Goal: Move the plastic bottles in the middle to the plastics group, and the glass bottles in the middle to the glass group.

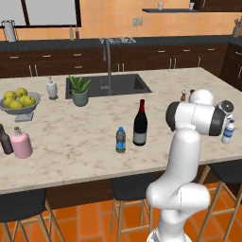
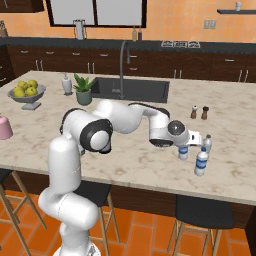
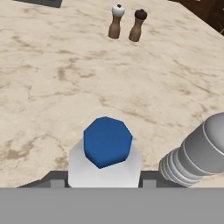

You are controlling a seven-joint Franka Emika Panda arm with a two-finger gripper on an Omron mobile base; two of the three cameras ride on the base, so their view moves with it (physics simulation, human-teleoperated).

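The robot's hand [image 2: 186, 145] is at the right end of the pale marble desk [image 1: 85, 142], closed around a small clear whitish plastic bottle with a blue cap [image 3: 107, 151]. In the hand view the bottle sits between the dark finger tips, apparently gripped on both sides, its blue cap pointing up. It stands upright just beside two other small water bottles, which make up the plastics group, so I judge this to be the placing step.

A small dark-tinted water bottle with a blue cap [image 1: 121, 140] and a tall dark wine bottle with red neck foil [image 1: 140, 124] wait side by side mid-desk, not yet sorted. The wine bottle belongs far left, beside the squat pink flask [image 1: 21, 143] and small dark brown bottle [image 1: 5, 139]. Two brown wooden shakers [image 3: 127, 24] stand well behind the plastics group and apart from it.
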